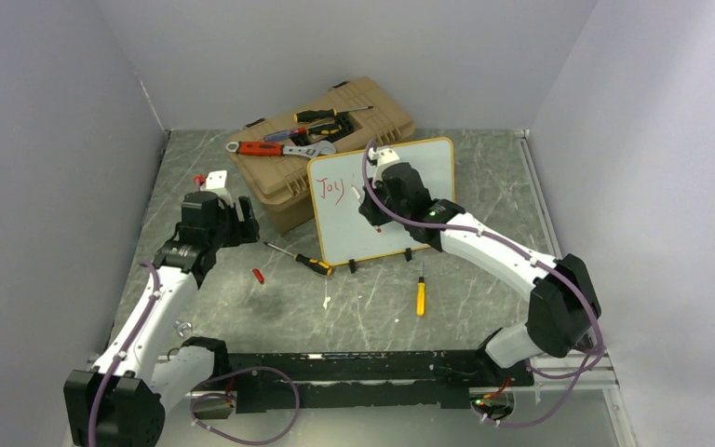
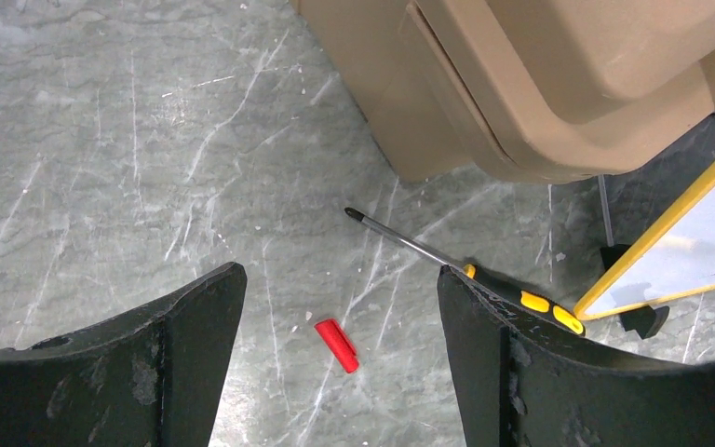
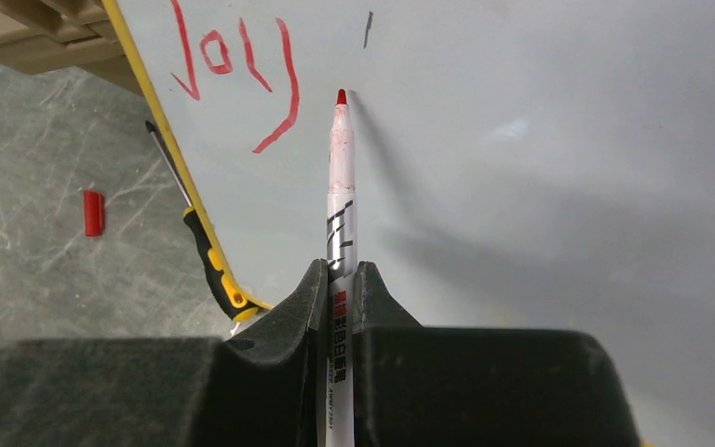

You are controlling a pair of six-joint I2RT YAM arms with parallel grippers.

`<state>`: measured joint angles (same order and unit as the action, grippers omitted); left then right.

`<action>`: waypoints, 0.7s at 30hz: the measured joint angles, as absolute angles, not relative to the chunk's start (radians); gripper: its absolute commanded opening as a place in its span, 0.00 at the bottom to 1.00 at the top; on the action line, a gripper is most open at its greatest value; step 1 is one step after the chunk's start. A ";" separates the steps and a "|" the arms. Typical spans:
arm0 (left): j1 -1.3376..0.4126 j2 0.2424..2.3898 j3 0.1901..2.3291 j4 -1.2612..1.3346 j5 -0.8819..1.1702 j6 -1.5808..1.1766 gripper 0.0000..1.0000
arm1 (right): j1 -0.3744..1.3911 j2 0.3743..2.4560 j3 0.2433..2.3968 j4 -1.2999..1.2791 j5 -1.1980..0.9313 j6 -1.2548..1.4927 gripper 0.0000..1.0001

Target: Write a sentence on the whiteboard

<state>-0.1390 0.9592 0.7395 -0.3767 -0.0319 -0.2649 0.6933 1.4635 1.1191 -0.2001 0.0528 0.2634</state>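
The whiteboard (image 1: 400, 200) stands tilted on its black clip feet, leaning by the tan toolbox (image 1: 321, 149). The sentence (image 1: 332, 190) so reads just "Joy" in red, seen closer in the right wrist view as red letters (image 3: 237, 70). My right gripper (image 3: 340, 275) is shut on a white marker (image 3: 340, 205); its red tip sits at the board surface, just right of the "y". In the top view the right gripper (image 1: 372, 200) is in front of the board's left half. My left gripper (image 2: 340, 289) hangs open above the table, over a red marker cap (image 2: 336, 345).
A black-and-yellow screwdriver (image 1: 303, 260) lies by the board's lower left corner, and a yellow-handled one (image 1: 420, 296) lies in front of the board. Several tools (image 1: 289, 140) rest on the toolbox lid. The red cap (image 1: 258, 276) lies on the grey marbled table.
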 measured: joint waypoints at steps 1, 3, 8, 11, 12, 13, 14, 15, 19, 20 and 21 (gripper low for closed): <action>-0.139 0.961 0.739 -0.377 -0.032 -0.265 0.81 | 0.694 1.470 1.119 -0.201 0.056 0.266 0.00; -0.139 0.962 0.739 -0.377 -0.032 -0.265 0.81 | 0.694 1.474 1.119 -0.201 0.069 0.271 0.00; -0.139 0.961 0.739 -0.377 -0.032 -0.265 0.81 | 0.694 1.474 1.119 -0.202 0.097 0.286 0.00; -0.139 0.956 0.733 -0.377 -0.032 -0.265 0.81 | 0.694 1.475 1.119 -0.202 0.110 0.293 0.00; -0.139 0.956 0.731 -0.377 -0.032 -0.265 0.81 | 0.694 1.479 1.123 -0.207 0.115 0.296 0.00; -0.139 0.955 0.729 -0.377 -0.032 -0.265 0.81 | 0.695 1.483 1.128 -0.212 0.118 0.299 0.00; -0.139 0.955 0.727 -0.378 -0.031 -0.265 0.81 | 0.696 1.488 1.133 -0.216 0.122 0.301 0.00; -0.139 0.955 0.725 -0.378 -0.031 -0.265 0.81 | 0.697 1.491 1.137 -0.220 0.125 0.306 0.00; -0.139 0.950 0.723 -0.377 -0.031 -0.265 0.81 | 0.698 1.493 1.142 -0.231 0.126 0.322 0.00; -0.139 0.948 0.723 -0.378 -0.031 -0.265 0.81 | 0.698 1.493 1.142 -0.231 0.126 0.326 0.00; -0.139 0.946 0.723 -0.378 -0.031 -0.265 0.81 | 0.699 1.493 1.142 -0.233 0.126 0.331 0.00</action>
